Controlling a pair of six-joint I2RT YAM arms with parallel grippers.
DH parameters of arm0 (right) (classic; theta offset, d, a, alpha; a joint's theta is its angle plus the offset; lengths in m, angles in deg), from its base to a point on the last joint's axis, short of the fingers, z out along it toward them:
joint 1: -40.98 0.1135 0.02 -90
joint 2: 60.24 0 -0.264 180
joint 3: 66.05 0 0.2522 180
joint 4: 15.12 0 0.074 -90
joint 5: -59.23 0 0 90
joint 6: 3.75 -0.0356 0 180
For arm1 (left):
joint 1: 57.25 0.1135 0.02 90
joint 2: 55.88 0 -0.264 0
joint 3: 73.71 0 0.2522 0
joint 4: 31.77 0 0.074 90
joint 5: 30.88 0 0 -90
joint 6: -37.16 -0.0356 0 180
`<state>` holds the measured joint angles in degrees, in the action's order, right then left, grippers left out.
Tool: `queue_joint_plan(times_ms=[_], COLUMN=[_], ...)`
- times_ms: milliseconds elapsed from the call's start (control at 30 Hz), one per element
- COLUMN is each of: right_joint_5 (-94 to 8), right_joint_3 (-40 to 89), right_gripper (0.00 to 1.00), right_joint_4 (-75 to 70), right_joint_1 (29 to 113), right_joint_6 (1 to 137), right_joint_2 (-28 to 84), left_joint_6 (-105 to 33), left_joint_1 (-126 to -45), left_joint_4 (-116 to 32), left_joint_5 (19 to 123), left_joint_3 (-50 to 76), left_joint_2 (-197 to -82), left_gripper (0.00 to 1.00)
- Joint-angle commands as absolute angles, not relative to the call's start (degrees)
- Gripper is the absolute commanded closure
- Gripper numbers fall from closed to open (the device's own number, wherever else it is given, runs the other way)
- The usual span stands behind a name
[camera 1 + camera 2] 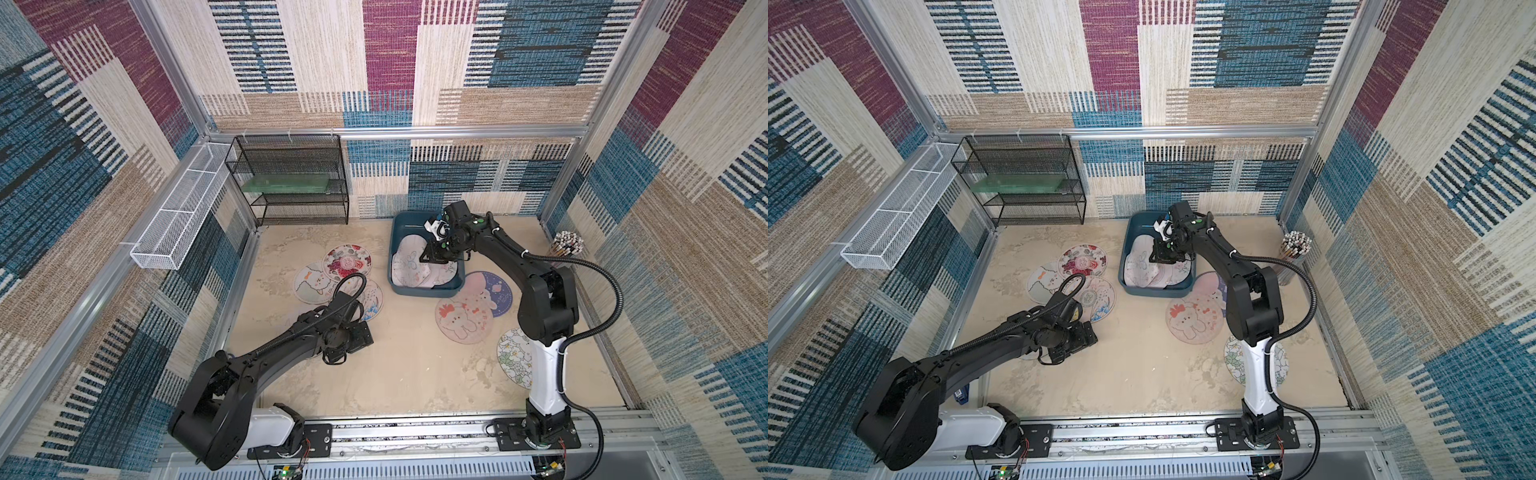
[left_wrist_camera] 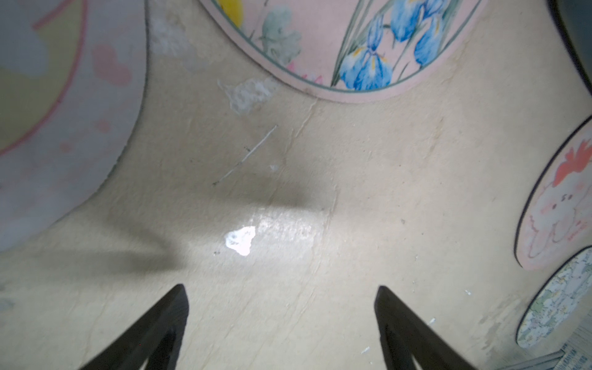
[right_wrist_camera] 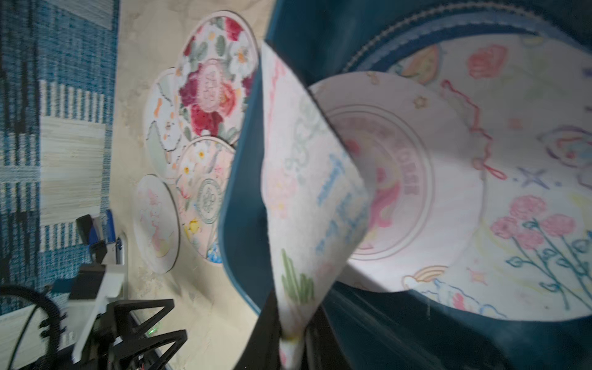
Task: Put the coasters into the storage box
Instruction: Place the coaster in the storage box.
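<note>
The teal storage box (image 1: 392,266) (image 1: 1124,266) stands at the back middle of the table with several pale coasters (image 1: 409,249) lying inside. My right gripper (image 1: 430,257) (image 3: 293,323) hangs over the box, shut on the edge of a white coaster (image 3: 307,179) printed with a green cactus, which tilts down across the box wall (image 3: 243,192). My left gripper (image 1: 362,333) (image 2: 282,290) is open just above bare table, with nothing between its fingers. Ahead of it lies an iris coaster (image 2: 352,41) (image 1: 371,300). Rose (image 1: 348,261) and alpaca (image 1: 311,284) coasters lie beyond.
A pink bunny coaster (image 1: 463,320), a blue-rimmed one (image 1: 494,291) and a white-flower one (image 1: 513,357) lie by the right arm. A black wire rack (image 1: 291,178) stands at the back left, beside a white mesh tray (image 1: 183,208). A cup of sticks (image 1: 567,245) is far right.
</note>
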<state>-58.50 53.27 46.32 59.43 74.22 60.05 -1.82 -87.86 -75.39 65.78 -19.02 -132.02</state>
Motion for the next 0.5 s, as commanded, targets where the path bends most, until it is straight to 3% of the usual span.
queue_joint_plan(times_ms=[0, 133, 300, 467], right_joint_5=[-55.22, -52.97, -48.95, -47.11], right_joint_3=[52.63, 53.67, 55.45, 56.23], right_gripper=[0.83, 0.78, 0.55, 0.40], right_joint_4=[44.05, 45.08, 46.46, 46.40], right_joint_1=[57.62, 56.28, 55.48, 55.21], right_joint_6=[74.42, 75.55, 75.38, 74.92], right_joint_2=[61.68, 64.52, 66.26, 64.07], left_joint_6=[-2.73, -2.97, -3.58, -3.48], left_joint_1=[-87.88, -87.83, -87.83, -87.66], left_joint_4=[-75.02, -74.88, -75.46, -79.02], left_joint_5=[66.50, 66.84, 66.71, 65.17], left_joint_3=[-19.07, -18.87, -17.82, -15.84], left_joint_2=[-131.86, -132.50, -133.39, -133.53], left_gripper=[0.09, 0.09, 0.09, 0.08])
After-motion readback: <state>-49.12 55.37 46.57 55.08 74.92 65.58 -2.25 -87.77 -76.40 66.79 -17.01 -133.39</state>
